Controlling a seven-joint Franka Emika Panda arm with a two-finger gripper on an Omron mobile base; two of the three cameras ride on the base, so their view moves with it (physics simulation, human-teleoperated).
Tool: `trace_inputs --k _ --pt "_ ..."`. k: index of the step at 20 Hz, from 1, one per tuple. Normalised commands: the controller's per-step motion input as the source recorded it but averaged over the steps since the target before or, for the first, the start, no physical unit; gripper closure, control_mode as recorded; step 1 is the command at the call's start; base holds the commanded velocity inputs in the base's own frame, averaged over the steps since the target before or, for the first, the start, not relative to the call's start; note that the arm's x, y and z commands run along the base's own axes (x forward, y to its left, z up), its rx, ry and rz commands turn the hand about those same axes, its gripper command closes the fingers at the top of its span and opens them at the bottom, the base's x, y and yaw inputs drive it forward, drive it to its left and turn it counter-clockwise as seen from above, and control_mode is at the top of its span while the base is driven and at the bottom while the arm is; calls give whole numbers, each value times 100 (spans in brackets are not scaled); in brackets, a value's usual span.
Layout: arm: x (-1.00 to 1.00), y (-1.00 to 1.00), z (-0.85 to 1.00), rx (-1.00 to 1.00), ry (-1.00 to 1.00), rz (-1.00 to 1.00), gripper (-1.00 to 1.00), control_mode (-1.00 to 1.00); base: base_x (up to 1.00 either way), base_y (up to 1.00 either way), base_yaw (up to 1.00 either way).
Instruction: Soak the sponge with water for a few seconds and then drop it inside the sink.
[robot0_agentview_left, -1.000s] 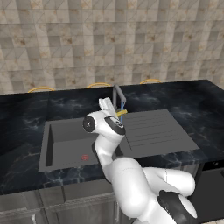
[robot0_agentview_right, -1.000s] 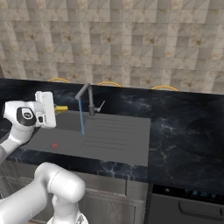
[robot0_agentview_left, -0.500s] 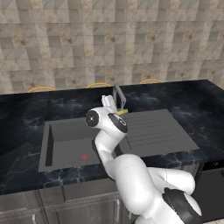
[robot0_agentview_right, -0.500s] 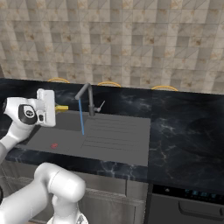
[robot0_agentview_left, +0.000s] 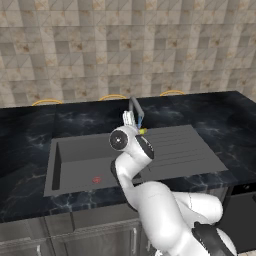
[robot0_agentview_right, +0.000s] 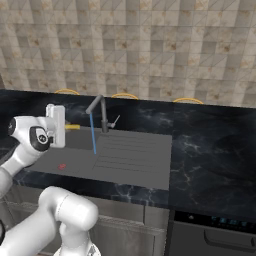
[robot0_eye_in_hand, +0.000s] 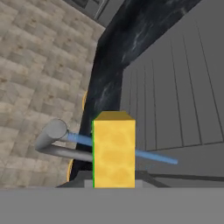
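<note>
My gripper (robot0_agentview_right: 66, 127) is shut on the sponge (robot0_eye_in_hand: 113, 148), a yellow block with a green edge. It holds the sponge above the sink (robot0_agentview_right: 75, 160), over the dark grey basin with the red spot on its floor. The water (robot0_agentview_right: 93, 134) falls as a thin blue stream from the tap's spout (robot0_agentview_right: 94, 105). In the right base view the sponge (robot0_agentview_right: 73, 127) hangs a little to the left of the stream. In the hand view the water (robot0_eye_in_hand: 151, 154) runs across behind the sponge. The left base view has the sponge (robot0_agentview_left: 142, 131) just under the spout (robot0_agentview_left: 136, 107).
The ribbed drainboard (robot0_agentview_right: 131, 154) lies to the right of the basin. Black marbled countertop (robot0_agentview_right: 210, 150) surrounds the sink, with a tiled wall (robot0_agentview_right: 150, 45) behind it. The tap's lever (robot0_agentview_right: 115, 121) sticks out beside its post.
The gripper with the sponge has edged slightly lower and toward the water stream. The stream keeps running.
</note>
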Motion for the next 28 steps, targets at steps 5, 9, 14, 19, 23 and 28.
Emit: trace_inputs --k 5,9,14,19,23,28 --pt "0 0 -30 14 -30 0 100 -100 0 0 0" --pt "0 0 -11 13 -23 -1 100 -100 0 0 0" --pt "0 0 0 11 -1 -6 100 -100 0 0 0" --pt "0 0 0 14 0 -8 100 -100 0 0 0" --pt "0 0 0 11 0 -5 100 -100 0 0 0" --pt "6 0 0 2 0 -2 100 -100 0 0 0"
